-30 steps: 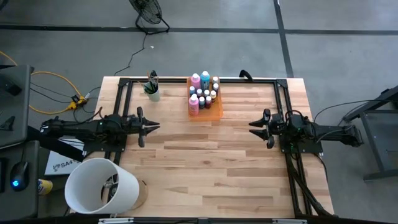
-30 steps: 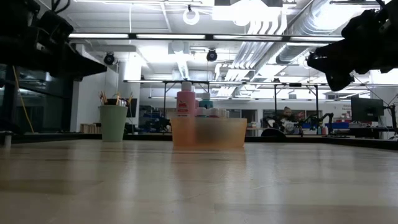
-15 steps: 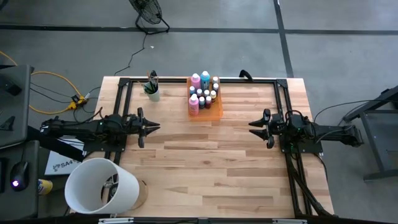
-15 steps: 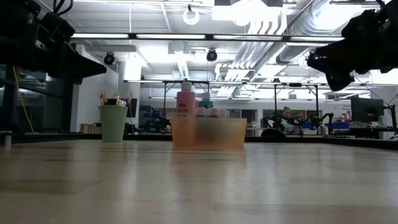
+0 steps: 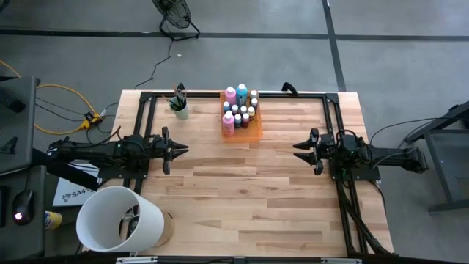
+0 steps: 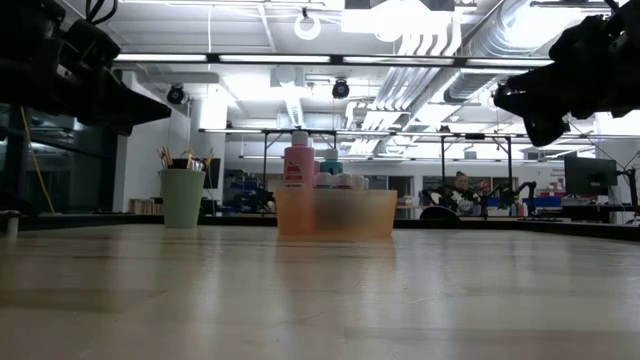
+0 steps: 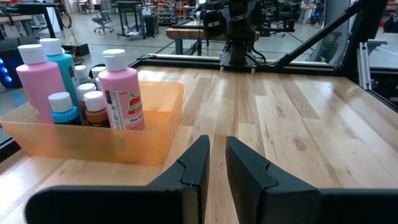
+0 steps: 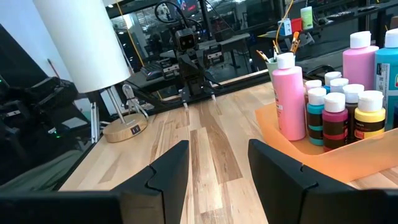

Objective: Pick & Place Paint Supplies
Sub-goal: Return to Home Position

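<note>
The paint bottles stand upright in a translucent orange tray (image 5: 256, 135) at the table's far middle: pink ones (image 5: 229, 122), a teal one (image 5: 242, 92) and several tiny pale-capped ones (image 5: 245, 112). Dark-handled brushes (image 5: 179, 95) stick up out of a mint-green cup (image 5: 180, 111) to the tray's left. My left gripper (image 5: 186, 149) hovers level at the table's left side, its fingers (image 7: 200, 158) only a narrow slit apart and holding nothing. My right gripper (image 5: 295, 149) hovers level at the right side, open and holding nothing (image 8: 217, 168). Both stand well short of the tray.
A black frame (image 5: 143, 110) runs along the table's left, far and right sides. A white lamp with a wide round shade (image 5: 117, 218) stands at the near left corner. Bare wood (image 5: 242, 191) stretches between the two grippers and toward the near edge.
</note>
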